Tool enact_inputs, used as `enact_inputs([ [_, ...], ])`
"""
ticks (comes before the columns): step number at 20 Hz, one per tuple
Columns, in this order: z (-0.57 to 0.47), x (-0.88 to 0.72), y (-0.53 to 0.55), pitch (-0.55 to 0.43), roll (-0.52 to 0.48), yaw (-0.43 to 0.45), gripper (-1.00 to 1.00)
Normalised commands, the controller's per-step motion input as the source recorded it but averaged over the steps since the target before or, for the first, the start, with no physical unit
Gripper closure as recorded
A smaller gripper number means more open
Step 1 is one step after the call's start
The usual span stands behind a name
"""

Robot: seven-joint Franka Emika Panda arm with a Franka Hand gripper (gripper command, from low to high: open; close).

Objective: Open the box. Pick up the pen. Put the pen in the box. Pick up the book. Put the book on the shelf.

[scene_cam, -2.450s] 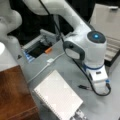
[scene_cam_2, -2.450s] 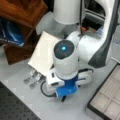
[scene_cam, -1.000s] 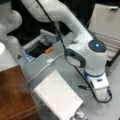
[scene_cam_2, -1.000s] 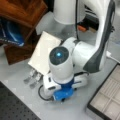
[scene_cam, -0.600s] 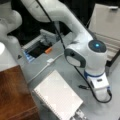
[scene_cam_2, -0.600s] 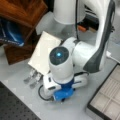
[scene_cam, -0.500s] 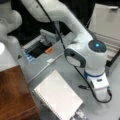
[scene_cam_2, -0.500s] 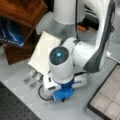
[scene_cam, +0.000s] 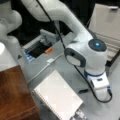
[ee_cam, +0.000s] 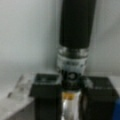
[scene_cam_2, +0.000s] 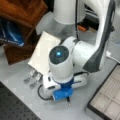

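Observation:
The pen (ee_cam: 75, 30) lies on the grey table, its black barrel and silvery end running up the wrist view. My gripper (ee_cam: 72, 100) is down over it, and both black fingers (ee_cam: 46, 92) press its sides. In a front view one black end of the pen (scene_cam: 83, 90) sticks out beside the gripper (scene_cam: 100, 92). The white spiral-bound book (scene_cam: 58, 97) (scene_cam_2: 43, 52) lies flat beside the reddish-brown shelf (scene_cam: 12, 95) (scene_cam_2: 22, 10). The box (scene_cam_2: 110, 97) (scene_cam: 107, 22) stands open, its beige divided interior showing. The gripper (scene_cam_2: 66, 96) sits between book and box.
A grey bin (scene_cam: 37, 48) with an orange item stands behind the arm. A white cable (scene_cam: 47, 65) crosses the table. Metal clips (scene_cam_2: 32, 76) lie at the book's corner. A blue object (scene_cam_2: 12, 35) sits under the shelf, and a black perforated mat (scene_cam_2: 15, 107) lies at a front view's bottom left.
Since 2.5 s ago the arm has shifted and lowered over the pen. Over the last second nothing has visibly moved.

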Motion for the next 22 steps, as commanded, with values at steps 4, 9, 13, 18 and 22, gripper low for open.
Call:
enact_inputs([
  [4, -0.06, -0.11, 0.05, -0.038, -0.153, 0.026, 1.0],
  [9, -0.03, -0.12, 0.06, -0.023, -0.155, 0.017, 1.0],
  [13, 0.04, -0.13, 0.06, -0.013, -0.156, 0.019, 1.0],
  [18, 0.22, -0.16, 0.04, 0.031, -0.176, -0.006, 1.0],
  [22, 0.31, -0.16, 0.06, 0.077, -0.198, -0.054, 1.0],
])
